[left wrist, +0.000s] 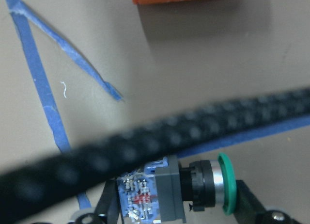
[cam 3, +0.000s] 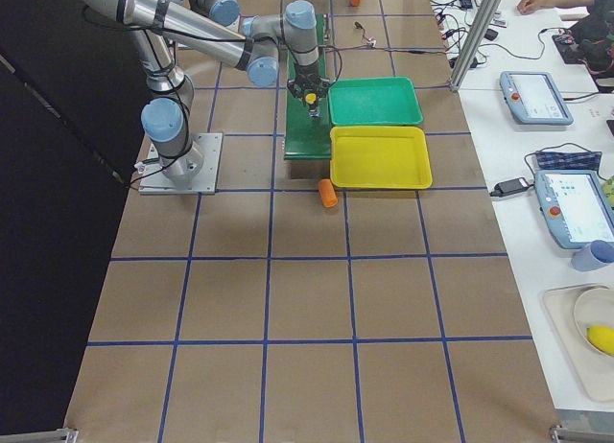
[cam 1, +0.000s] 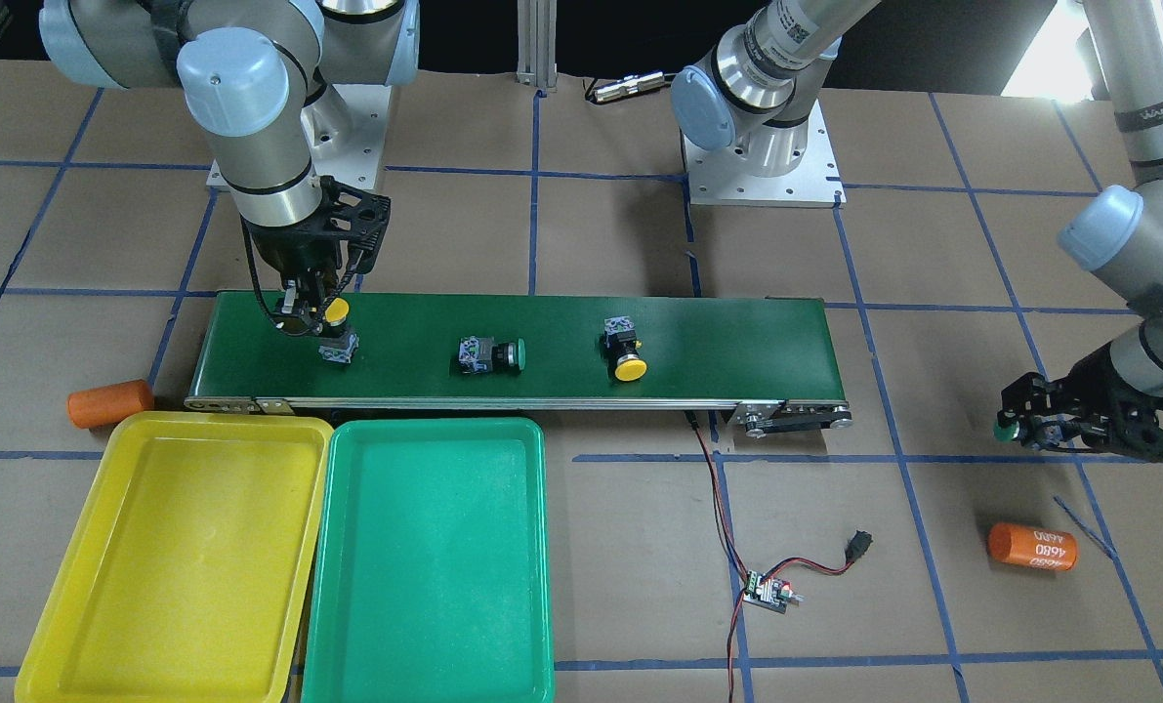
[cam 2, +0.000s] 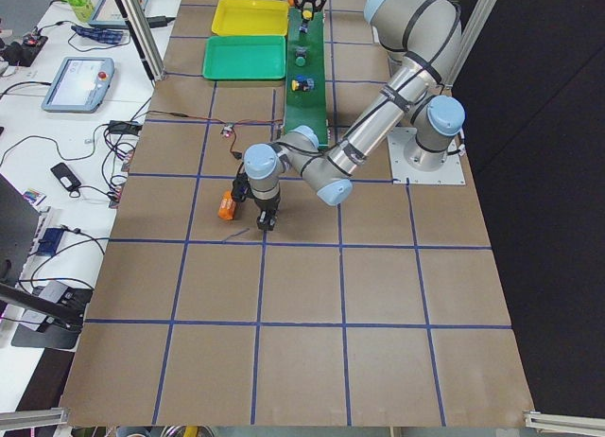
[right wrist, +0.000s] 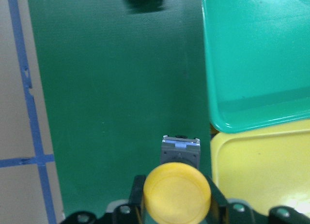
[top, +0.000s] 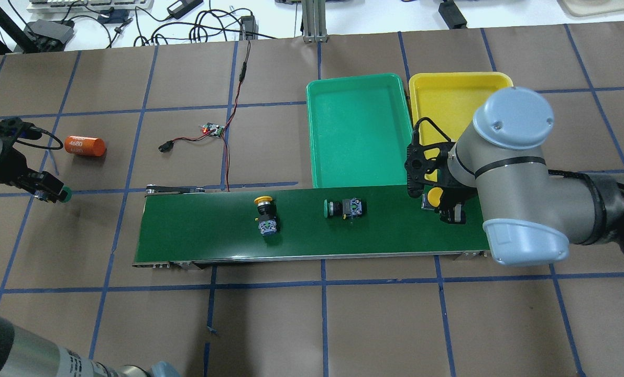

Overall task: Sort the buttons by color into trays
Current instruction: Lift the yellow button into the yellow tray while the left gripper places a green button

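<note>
My right gripper (cam 1: pixel 315 317) is shut on a yellow-capped button (right wrist: pixel 177 191) at the end of the conveyor belt (cam 1: pixel 737 342) nearest the trays, with the button's cap up. My left gripper (cam 1: pixel 1020 428) is shut on a green-capped button (left wrist: pixel 193 190) low over the paper, well off the belt's other end. A green button (cam 1: pixel 491 354) and a yellow button (cam 1: pixel 625 351) lie on their sides on the belt. The yellow tray (cam 1: pixel 181 557) and the green tray (cam 1: pixel 430 557) stand side by side next to the belt, with nothing in them.
One orange cylinder (cam 1: pixel 110 402) lies by the yellow tray's corner. Another orange cylinder (cam 1: pixel 1032 547) lies near my left gripper. A small controller board (cam 1: pixel 768 591) with red and black wires lies on the paper beside the belt.
</note>
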`<state>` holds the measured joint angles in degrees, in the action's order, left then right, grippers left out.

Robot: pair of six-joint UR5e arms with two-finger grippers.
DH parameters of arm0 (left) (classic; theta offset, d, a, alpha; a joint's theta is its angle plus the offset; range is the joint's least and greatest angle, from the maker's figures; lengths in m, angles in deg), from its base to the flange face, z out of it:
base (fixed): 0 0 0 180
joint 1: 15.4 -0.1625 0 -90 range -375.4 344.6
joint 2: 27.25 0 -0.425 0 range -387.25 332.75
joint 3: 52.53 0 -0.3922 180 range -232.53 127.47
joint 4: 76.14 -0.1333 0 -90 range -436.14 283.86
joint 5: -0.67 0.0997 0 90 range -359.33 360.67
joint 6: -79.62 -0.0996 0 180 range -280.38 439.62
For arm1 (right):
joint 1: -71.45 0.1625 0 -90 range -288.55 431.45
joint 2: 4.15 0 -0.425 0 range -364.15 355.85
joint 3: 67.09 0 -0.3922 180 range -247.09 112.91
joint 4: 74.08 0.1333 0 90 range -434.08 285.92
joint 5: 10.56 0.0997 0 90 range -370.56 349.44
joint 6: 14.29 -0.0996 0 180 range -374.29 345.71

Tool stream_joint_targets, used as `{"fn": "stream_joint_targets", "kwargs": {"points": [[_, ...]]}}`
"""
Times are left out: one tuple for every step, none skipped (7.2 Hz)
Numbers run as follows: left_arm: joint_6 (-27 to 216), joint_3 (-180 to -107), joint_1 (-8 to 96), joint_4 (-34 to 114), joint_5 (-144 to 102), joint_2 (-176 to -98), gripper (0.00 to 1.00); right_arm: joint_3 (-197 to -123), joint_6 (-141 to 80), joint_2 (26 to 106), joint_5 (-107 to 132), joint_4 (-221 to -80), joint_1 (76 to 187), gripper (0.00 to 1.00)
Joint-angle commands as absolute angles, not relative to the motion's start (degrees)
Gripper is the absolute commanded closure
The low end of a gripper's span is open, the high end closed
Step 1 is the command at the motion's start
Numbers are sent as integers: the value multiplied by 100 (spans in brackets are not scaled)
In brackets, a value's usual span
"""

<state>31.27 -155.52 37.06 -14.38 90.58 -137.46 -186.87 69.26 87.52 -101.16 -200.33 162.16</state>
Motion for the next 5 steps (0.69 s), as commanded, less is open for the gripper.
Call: {"fn": "stream_joint_targets", "kwargs": {"points": [[4081,-15859,4222,-725,9032,-12898,80,-17849,7104,7792,-10109,-20229,15822,73],[4842,-16174,4591,-471,8962,-12406,80,-17210,7427,7046,-10100,-20536,15515,72],[5616,-16439,5143,-460,8900,-12019,79,-16655,7596,6464,-10091,-20486,15338,61],[6389,-16589,5740,-460,8865,-11832,79,-16572,7598,6389,-10100,-20468,15337,26],[7215,-16765,6224,-520,8873,-11821,79,-16579,7598,6397,-10091,-20338,15336,11]]}}
